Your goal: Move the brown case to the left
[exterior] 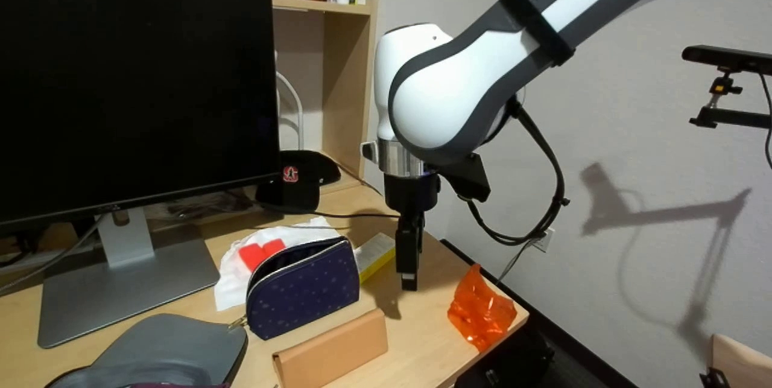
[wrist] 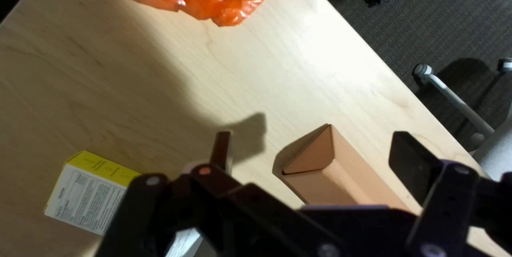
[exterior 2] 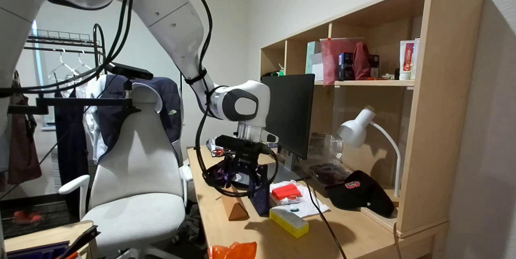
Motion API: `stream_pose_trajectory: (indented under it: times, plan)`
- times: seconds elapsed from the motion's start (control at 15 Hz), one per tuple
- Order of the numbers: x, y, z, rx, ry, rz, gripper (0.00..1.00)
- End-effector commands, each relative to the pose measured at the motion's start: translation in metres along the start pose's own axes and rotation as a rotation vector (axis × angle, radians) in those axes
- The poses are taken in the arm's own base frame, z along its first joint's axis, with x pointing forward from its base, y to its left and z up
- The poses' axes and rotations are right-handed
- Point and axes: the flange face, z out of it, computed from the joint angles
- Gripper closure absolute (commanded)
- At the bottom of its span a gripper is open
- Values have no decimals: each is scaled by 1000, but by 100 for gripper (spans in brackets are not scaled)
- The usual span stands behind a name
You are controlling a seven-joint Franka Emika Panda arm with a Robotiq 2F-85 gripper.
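Note:
The brown case (exterior: pixel 333 349) is a slim tan box with a triangular end. It lies on the desk in front of the navy dotted pouch in an exterior view, and its triangular end shows in an exterior view (exterior 2: pixel 235 207). In the wrist view the near end of the case (wrist: pixel 336 181) shows between my two fingers, and its rest is hidden by the gripper body. My gripper (wrist: pixel 315 153) is open and empty, with its fingers wide apart above the desk. In an exterior view the gripper (exterior: pixel 409 282) hangs beyond the case's end and does not touch it.
The navy pouch (exterior: pixel 304 291) stands open beside the case. A yellow-and-white box (exterior 2: pixel 288 221) lies behind the pouch. A crumpled orange bag (exterior: pixel 480 309) lies at the desk's corner. A black cap (exterior: pixel 172 349) and a monitor (exterior: pixel 132 92) stand to the other side. The desk edge (wrist: pixel 376 55) runs near the case.

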Motion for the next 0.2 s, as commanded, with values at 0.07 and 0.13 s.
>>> stream_pose_trajectory:
  times: [0.07,0.13]
  plan:
    - [1,-1,-1,1,0,-1,0]
    - [1,-1,-1,1,0,-1,0]
